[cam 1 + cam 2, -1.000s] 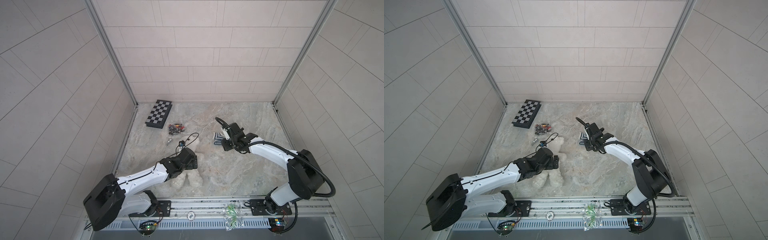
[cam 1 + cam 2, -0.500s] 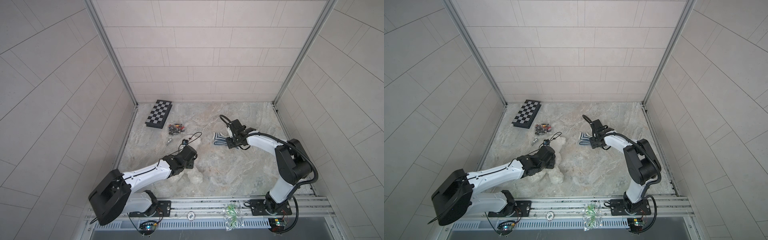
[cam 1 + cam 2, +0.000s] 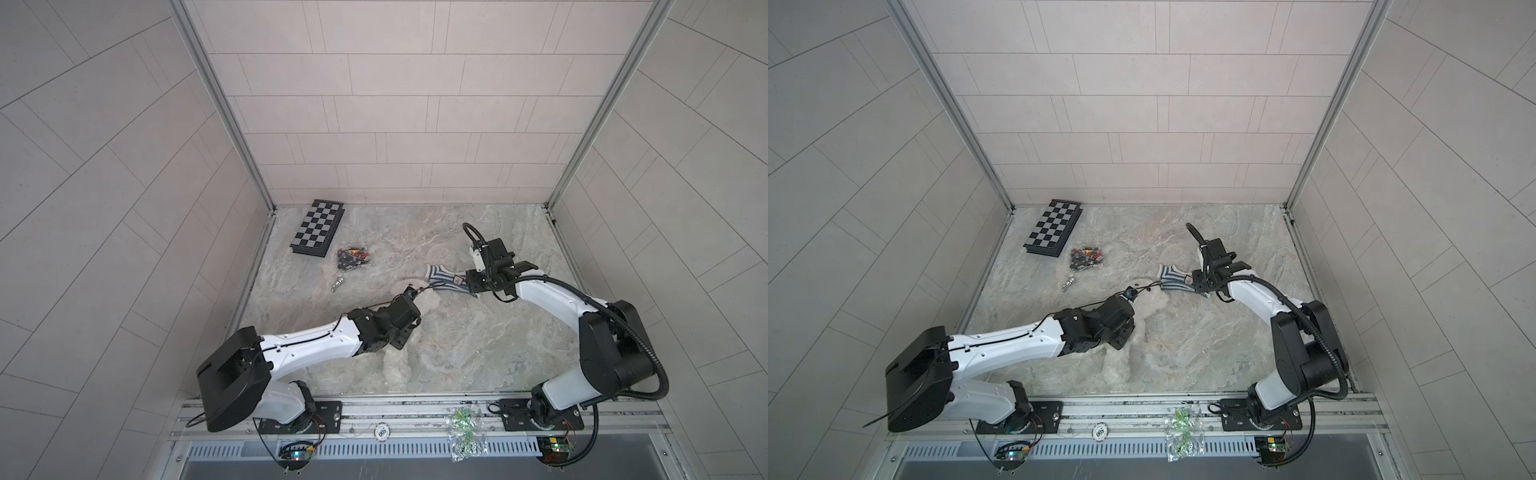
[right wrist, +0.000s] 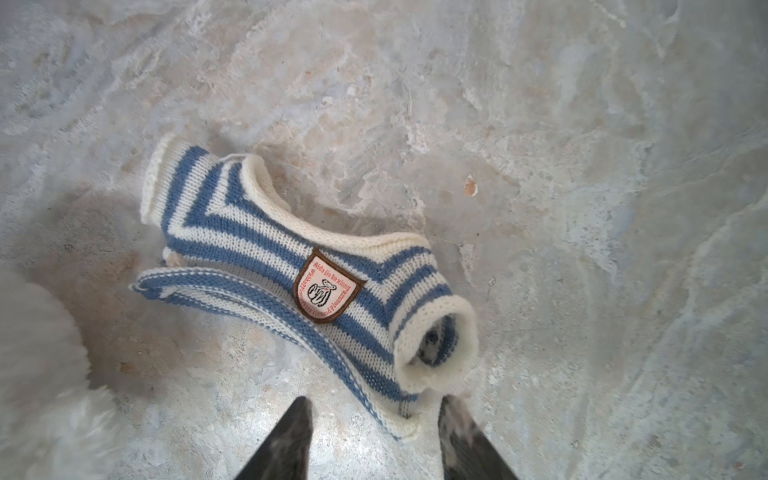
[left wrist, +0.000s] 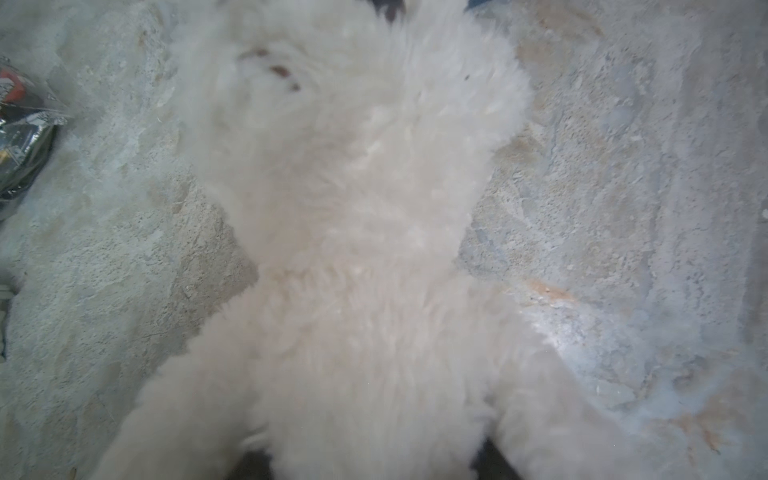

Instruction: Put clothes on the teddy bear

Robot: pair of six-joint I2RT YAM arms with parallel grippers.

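The teddy bear [image 5: 357, 249], fluffy and white, lies on its back on the stone-patterned floor, its head [image 3: 428, 297] toward the shirt and a leg [image 3: 1117, 365] toward the front rail. My left gripper [image 3: 401, 338] sits low over its belly. Its dark fingers [image 5: 253, 465] show on either side of the lower body, sunk in fur, so the grip is unclear. The blue-and-white striped shirt [image 4: 257, 232] with a brown badge [image 4: 326, 286] lies flat beside the bear's head [image 3: 442, 278]. My right gripper [image 4: 376, 401] stands open, its tips on either side of the shirt's hem corner.
A folded chessboard [image 3: 318, 228] lies at the back left. Near it are a bag of dark pieces [image 3: 352, 257] and a small metal object [image 3: 338, 284]. A clear bag of green bits [image 3: 463, 432] rests on the front rail. Tiled walls close three sides.
My left arm has reached further toward the middle, and the bear now lies stretched out with its head closer to the shirt. My right gripper has moved right, to the shirt's right end.
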